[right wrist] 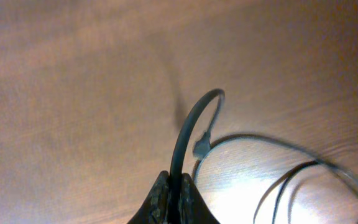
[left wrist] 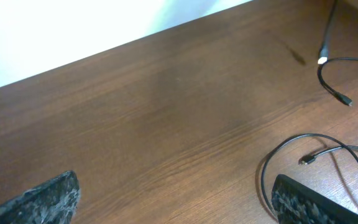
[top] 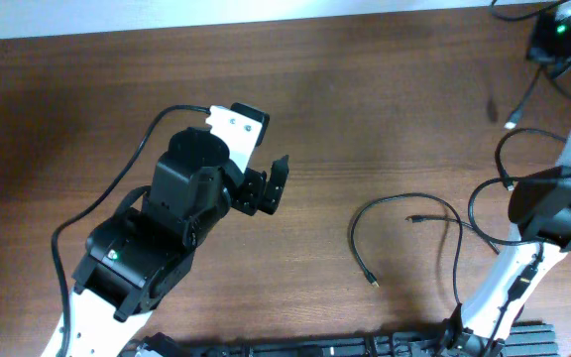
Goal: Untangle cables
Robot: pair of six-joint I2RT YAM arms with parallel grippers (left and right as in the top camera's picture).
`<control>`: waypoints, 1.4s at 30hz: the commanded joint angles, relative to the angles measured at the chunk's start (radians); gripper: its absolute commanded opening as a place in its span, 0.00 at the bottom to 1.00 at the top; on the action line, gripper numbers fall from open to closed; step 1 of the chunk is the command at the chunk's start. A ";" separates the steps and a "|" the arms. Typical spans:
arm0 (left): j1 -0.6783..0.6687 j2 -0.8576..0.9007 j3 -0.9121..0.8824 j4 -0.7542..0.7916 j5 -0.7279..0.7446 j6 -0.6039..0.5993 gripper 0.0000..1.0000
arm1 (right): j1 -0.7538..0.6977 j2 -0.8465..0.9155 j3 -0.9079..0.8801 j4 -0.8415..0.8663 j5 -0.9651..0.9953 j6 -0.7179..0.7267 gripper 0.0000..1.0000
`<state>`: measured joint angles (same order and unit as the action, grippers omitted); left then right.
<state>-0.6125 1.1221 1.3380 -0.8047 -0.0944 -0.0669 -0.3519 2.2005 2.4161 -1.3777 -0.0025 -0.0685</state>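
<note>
The right jaws are closed on one cord of the cables. In the wrist view it rises from between the fingers, arcs forward and curls down towards a small plug just ahead of the tips. That plug ends the pinched cord. More thin cords lie on the table ahead and to the right of these jaws.

The left jaws stand wide open and hold nothing, over bare table. The coming move probably turns on the cord in the right jaws. The slack loop lies ahead of the left jaws and off to their right, its near curve just beyond the right finger, with a dark plug inside it. From there the loop's long axis runs away rightward, towards the right arm. The left arm is nearer to the loop's free end with its gold-tipped plug, but it looks set to stay still while the right jaws soon let go of their cord.

The cables look thin, black and limp, lying in open curves rather than a tight knot. The pinched cord with its pale plug hangs from the right jaws, well apart from the loop
</note>
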 commanded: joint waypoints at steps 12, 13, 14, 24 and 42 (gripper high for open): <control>0.000 -0.002 0.007 0.002 -0.007 0.016 0.99 | 0.066 0.018 -0.402 0.074 -0.009 -0.005 0.04; 0.000 -0.002 0.007 0.002 -0.008 0.016 0.99 | 0.066 0.018 -0.403 0.083 -0.009 -0.004 0.04; 0.000 -0.002 0.007 0.002 -0.008 0.016 0.99 | 0.066 0.018 -0.403 0.093 -0.009 -0.002 0.04; 0.000 -0.002 0.007 0.002 -0.008 0.016 0.99 | 0.066 0.018 -0.404 0.072 -0.010 -0.001 0.76; 0.000 -0.002 0.007 0.002 -0.008 0.016 0.99 | 0.237 -0.146 -0.385 -0.322 -0.114 -0.320 0.76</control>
<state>-0.6125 1.1221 1.3380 -0.8047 -0.0944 -0.0669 -0.1394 2.0659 2.0243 -1.6943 -0.0952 -0.3069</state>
